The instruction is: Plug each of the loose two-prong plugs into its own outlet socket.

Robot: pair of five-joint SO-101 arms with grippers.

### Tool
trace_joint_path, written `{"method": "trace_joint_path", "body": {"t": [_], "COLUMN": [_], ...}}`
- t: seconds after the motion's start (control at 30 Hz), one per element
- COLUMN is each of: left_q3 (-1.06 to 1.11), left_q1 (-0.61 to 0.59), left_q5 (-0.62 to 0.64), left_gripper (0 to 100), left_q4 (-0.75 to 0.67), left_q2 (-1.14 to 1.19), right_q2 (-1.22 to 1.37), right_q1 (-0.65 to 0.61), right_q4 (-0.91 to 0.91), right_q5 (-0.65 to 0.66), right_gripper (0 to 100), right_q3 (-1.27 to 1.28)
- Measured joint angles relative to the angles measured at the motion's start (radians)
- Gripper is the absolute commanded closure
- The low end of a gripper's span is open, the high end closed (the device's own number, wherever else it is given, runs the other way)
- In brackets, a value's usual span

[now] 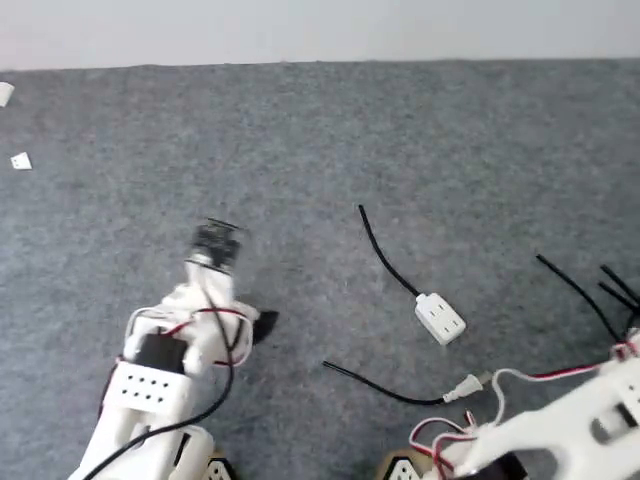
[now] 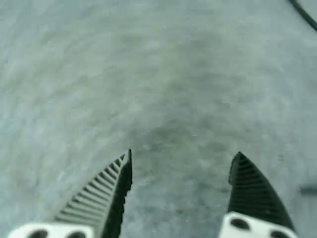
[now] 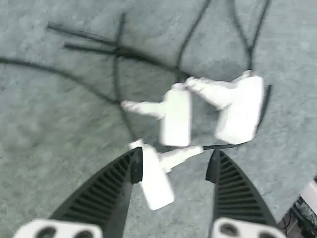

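Plugs, boxy white plastic on black cords, litter grey felt; left claw and right claw, ridged, gape, the left wide, the right partway.

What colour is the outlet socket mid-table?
The outlet socket is white, clearest in the high view.

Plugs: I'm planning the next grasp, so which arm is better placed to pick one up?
Right. The right gripper is open over the white plugs and sockets, one lying between its fingertips. The left gripper, also open, faces bare carpet.
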Motion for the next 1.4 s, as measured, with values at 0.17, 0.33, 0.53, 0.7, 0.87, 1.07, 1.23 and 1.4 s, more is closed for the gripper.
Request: {"method": "trace_joint_path", "body": {"t": [0.17, 0.33, 0.53, 0.7, 0.87, 1.07, 1.23, 1.4], "left_q3": [-0.084, -0.15, -0.181, -0.183, -0.089, -0.058, -0.043, -0.04], "left_q1": [0.071, 0.072, -0.075, -0.216, -0.316, -0.531, -0.643, -0.667], "left_q5": [0.006, 0.014, 0.015, 0.015, 0.015, 0.015, 0.015, 0.015], "left_gripper": [70, 70, 70, 70, 70, 70, 70, 70], "left_q4": [-0.015, -0.087, -0.121, -0.081, -0.058, 0.009, 0.021, 0.021], "left_q2": [0.057, 0.272, 0.391, 0.31, 0.157, 0.06, 0.055, 0.055], "right_q2": [-0.038, -0.044, -0.044, -0.044, -0.044, -0.044, 0.008, 0.204], "right_q1": [-0.032, -0.241, -0.675, -0.925, -1.036, -1.045, -1.045, -1.043], "right_q4": [-0.032, -0.006, 0.057, 0.068, 0.064, 0.044, 0.014, -0.08], "right_q5": [0.0, -0.002, 0.08, 0.1, 0.157, 0.212, 0.253, 0.264], "right_gripper": [80.4, 80.3, 80.2, 80.2, 80.2, 80.1, 80.1, 80.1], "right_q3": [0.112, 0.158, 0.158, 0.158, 0.199, 0.244, 0.245, 0.233]}}
